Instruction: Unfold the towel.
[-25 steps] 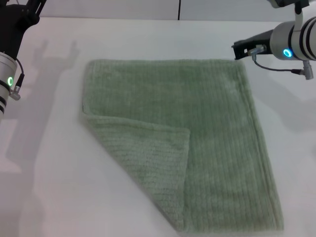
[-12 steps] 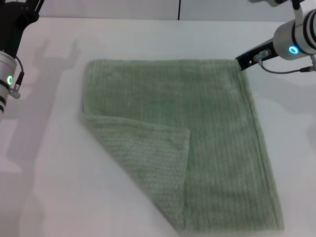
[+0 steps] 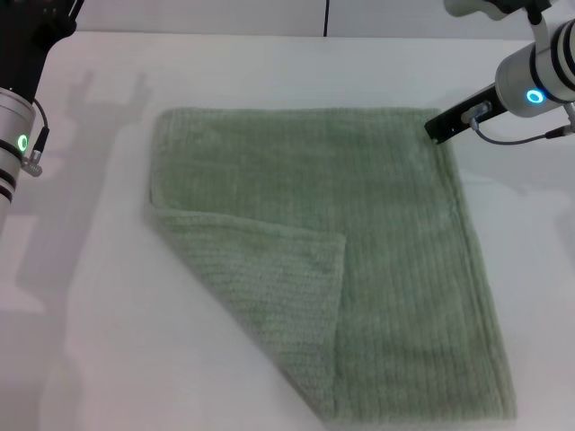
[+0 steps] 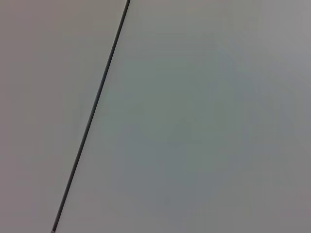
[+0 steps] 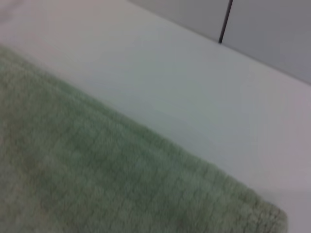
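We're lining up the right gripper [image 3: 433, 127] (can't tell its grip) at the towel [image 3: 395, 269]'s 1 o'clock corner, but the folded flap [image 3: 269, 287] at 7 o'clock needs flipping next.

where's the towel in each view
Head view: the towel fills the middle, near-left corner folded over; its far-right corner lies by the right gripper.
Left wrist view: not in it.
Right wrist view: it fills the lower part.
Shared landmark: the towel's far hem, with bare table beyond.
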Controlling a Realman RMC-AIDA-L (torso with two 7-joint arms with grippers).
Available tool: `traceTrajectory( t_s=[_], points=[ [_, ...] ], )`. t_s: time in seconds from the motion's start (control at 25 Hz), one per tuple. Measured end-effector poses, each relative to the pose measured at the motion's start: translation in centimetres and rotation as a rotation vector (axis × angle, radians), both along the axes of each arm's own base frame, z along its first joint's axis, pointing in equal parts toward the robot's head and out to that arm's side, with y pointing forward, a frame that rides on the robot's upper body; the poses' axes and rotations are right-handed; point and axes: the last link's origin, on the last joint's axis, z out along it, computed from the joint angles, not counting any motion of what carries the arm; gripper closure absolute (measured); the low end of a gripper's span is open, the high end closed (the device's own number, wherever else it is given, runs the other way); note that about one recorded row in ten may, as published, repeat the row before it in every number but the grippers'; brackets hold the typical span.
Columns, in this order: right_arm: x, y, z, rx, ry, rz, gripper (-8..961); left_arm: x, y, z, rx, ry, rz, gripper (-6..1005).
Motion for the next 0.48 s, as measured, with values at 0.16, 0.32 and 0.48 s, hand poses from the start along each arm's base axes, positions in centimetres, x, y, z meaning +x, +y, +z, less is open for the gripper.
traceTrajectory(
  t_s=[0.16, 0.32, 0.48],
  points=[
    [0.49, -0.09, -0.37, -0.034, -0.007, -0.003, 954, 0.12, -0.02, -0.08, 0.000, -0.002, -0.005, 141],
    [0.86, -0.12, -0.69, -0.067, -0.019, -0.001, 953, 0.25, -0.02, -0.21, -0.002, -0.006, -0.008, 141],
    [1.13, -0.02, -0.80, -0.081, -0.026, -0.005, 953, 0.38, 0.00, -0.34, -0.007, -0.010, -0.011, 141]
  ],
)
